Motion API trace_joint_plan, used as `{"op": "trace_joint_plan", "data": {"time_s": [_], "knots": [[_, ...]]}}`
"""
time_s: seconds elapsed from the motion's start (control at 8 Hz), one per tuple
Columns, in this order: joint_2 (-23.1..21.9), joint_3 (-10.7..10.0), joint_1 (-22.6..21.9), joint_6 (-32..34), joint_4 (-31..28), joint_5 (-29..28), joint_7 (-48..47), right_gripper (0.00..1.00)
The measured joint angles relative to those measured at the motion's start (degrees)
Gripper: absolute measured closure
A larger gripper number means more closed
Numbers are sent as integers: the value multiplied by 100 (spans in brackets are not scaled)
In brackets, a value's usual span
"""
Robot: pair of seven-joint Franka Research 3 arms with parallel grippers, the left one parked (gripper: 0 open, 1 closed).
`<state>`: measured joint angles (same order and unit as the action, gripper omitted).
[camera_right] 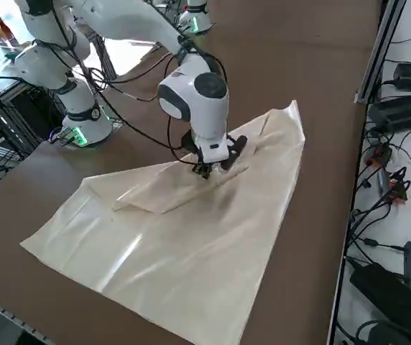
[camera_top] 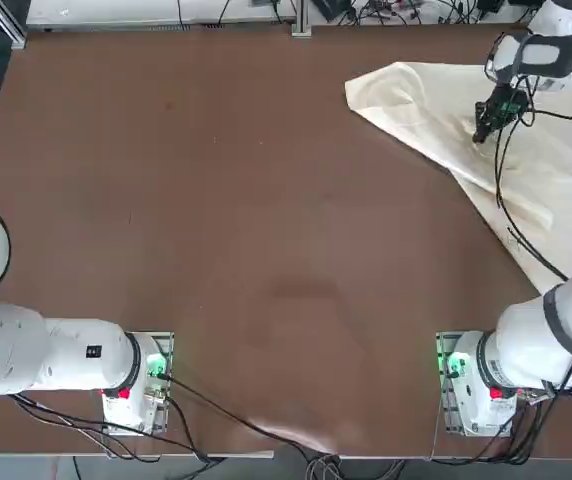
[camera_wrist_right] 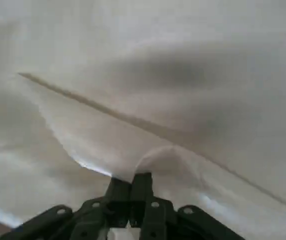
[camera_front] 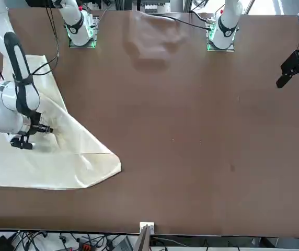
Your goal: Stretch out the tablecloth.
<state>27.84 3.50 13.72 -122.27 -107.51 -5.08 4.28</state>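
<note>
Pinching a fold of the cream tablecloth [camera_right: 191, 244], the right gripper [camera_right: 204, 171] sits at the table's [camera_top: 216, 200] 2 o'clock, fingers pressed together.

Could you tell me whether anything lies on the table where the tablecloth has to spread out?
Nothing visible does. The right gripper is shut on a fold of the tablecloth, which lies bunched at the table's far right corner. The brown surface beside it shows no objects in the top view.
</note>
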Motion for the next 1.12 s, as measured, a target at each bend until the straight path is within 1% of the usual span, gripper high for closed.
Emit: {"op": "trace_joint_plan", "data": {"time_s": [0.12, 0.38, 0.62, 0.88, 1.12], "knots": [[-103, 81, -10, 334, 11, -342, 0, 98], [-196, 158, -41, 953, 11, -957, -2, 98], [-228, 233, -72, 1384, 10, -1310, -19, 98], [-231, 254, -209, 1662, 8, -1692, -75, 98], [-231, 268, -499, 1731, 0, -2025, -364, 98]]}}
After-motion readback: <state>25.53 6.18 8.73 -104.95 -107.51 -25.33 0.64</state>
